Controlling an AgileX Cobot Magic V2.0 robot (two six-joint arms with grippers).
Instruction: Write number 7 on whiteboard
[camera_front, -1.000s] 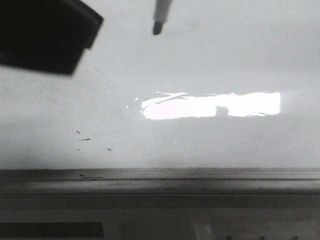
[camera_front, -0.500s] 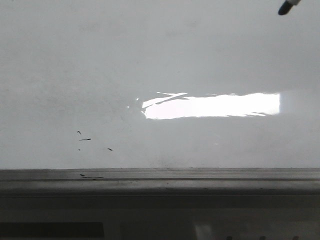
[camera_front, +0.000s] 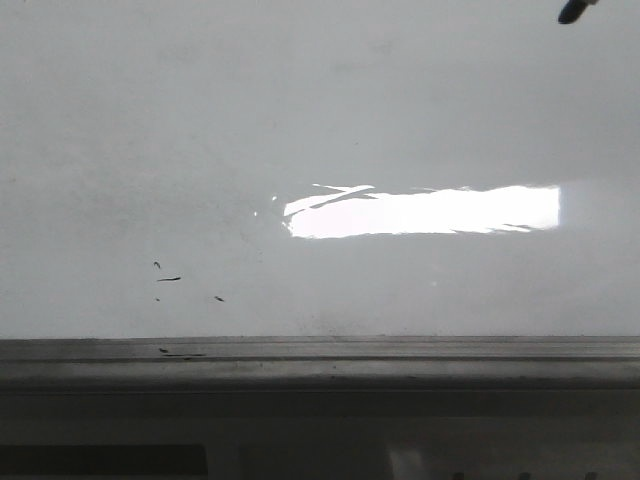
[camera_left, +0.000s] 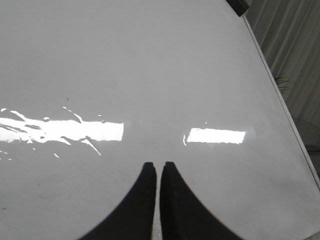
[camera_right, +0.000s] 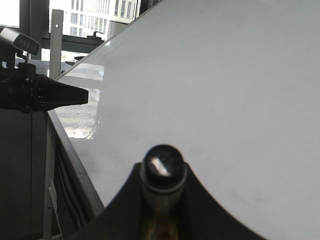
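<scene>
Hovering before the first stroke: no number 7 on the whiteboard (camera_front: 320, 130) yet.
Right hand (camera_right: 162, 200) clamps the marker (camera_right: 163, 167), tip off the board; left hand (camera_left: 159, 172) nearly closed, empty. Next, I'd say: touch down, stroke across.

marker (camera_front: 572, 11): I saw only its dark tip in the front view; the top edge cut off the rest.
right gripper (camera_right: 162, 200): the marker's end hid where the fingers met.
left gripper (camera_left: 159, 172): its own wrist view cut off everything behind the fingertips.
specks (camera_front: 168, 279): too small for me to read.
whiteboard (camera_front: 320, 130): edges partly cropped in every view.
</scene>
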